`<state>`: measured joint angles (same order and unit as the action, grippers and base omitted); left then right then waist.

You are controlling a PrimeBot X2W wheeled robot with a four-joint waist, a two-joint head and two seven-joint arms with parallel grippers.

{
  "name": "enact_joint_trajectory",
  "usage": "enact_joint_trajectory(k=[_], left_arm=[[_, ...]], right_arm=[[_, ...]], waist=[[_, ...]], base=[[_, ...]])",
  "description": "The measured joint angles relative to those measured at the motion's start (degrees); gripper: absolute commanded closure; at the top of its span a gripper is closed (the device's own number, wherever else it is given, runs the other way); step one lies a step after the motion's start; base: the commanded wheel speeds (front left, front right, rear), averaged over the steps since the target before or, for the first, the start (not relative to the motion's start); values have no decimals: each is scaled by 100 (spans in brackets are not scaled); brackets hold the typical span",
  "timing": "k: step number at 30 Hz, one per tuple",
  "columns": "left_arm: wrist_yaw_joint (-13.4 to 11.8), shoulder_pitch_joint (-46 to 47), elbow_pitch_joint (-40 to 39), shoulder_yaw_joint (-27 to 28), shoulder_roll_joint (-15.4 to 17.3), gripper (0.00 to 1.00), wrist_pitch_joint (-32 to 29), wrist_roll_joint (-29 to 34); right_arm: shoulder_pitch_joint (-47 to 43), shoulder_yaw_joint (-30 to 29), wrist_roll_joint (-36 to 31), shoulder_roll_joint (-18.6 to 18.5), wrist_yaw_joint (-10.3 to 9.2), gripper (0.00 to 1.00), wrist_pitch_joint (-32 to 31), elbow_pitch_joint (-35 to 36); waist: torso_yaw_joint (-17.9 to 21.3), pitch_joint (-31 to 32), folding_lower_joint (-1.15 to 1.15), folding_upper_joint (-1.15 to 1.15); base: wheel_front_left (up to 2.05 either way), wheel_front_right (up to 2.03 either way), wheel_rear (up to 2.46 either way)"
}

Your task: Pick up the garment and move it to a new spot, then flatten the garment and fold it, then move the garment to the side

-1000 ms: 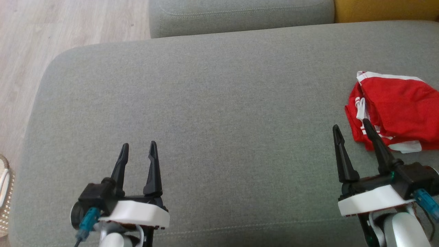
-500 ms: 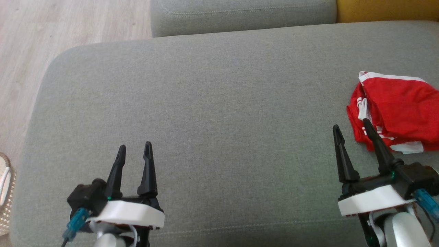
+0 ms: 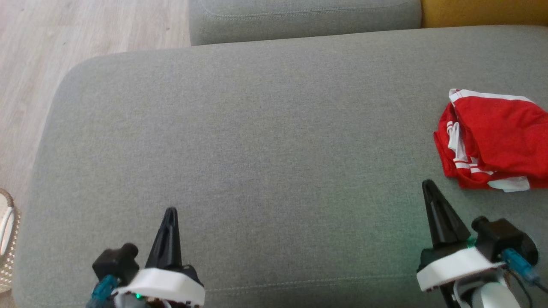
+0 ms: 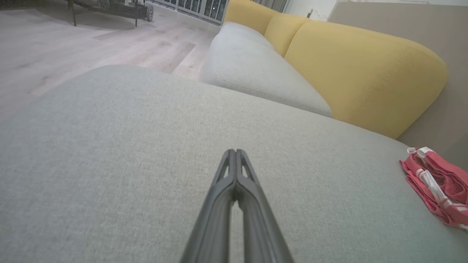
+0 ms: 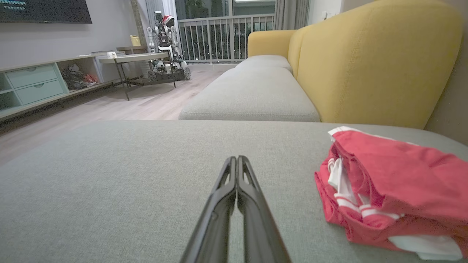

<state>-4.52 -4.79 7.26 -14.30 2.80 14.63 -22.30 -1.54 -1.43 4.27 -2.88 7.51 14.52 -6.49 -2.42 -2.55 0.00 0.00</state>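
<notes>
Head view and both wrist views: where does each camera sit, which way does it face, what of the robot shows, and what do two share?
Head view: on the head, facing down at the grey cushion; left gripper and right gripper, both shut, at bottom.
Left wrist view: left wrist, facing along its shut fingers toward the yellow backrest.
Right wrist view: right wrist, facing along its shut fingers across the grey cushion.
Shared: both wrist views show the red garment at right.
</notes>
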Motion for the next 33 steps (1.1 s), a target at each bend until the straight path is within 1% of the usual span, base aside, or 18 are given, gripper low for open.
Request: enact_joint_trajectory(k=[17,19,23,27,33], left_arm=[[109,-18,130,87,18,100,-224,-1018],[153,-6,148,124,21,100,-244,-1143],[162,49,172,194,33,100,-298,-1374],[249,49,210,219,43,100,-353,-1608],[285,85,233,267,53,100,-431,-1962]], right_arm=[[-33,0,1247,-3,0,100,-203,-124],[-31,-1,1395,-4,0,100,-253,-136],[-27,-2,1684,-5,0,100,-304,-158],[-24,-4,1972,-8,0,100,-355,-191],[-10,-15,2408,-12,0,100,-446,-237]], waist=[[35,33,0,0],[38,37,0,0],[46,45,0,0],[54,53,0,0],[65,64,0,0]], base=[[0,0,0],[0,0,0],[0,0,0],[0,0,0],[0,0,0]])
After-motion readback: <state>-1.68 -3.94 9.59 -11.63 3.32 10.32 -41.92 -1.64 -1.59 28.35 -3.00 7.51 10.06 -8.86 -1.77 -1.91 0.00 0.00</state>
